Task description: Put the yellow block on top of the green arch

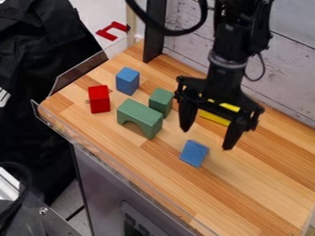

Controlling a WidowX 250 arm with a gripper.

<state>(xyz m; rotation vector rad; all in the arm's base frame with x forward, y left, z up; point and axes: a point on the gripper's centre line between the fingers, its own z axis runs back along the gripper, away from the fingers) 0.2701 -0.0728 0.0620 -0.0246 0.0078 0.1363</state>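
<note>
The black gripper (207, 138) hangs over the right-centre of the wooden counter, open, its two fingers wide apart and pointing down. Behind it, partly hidden by its body, yellow shows between the fingers: the yellow block (214, 118), with another yellow strip above it; whether these are one piece I cannot tell. To the gripper's left, the green arch (139, 115) stands upright on the counter with its opening facing the front left. Its top is bare.
A green cube (161, 100) stands close behind the arch. A blue block (128, 80) and a red block (99, 99) are farther left. Another blue block (194, 153) lies in front of the gripper. A low clear guard (117, 167) runs along the front edge; a white plank wall (280, 69) stands behind.
</note>
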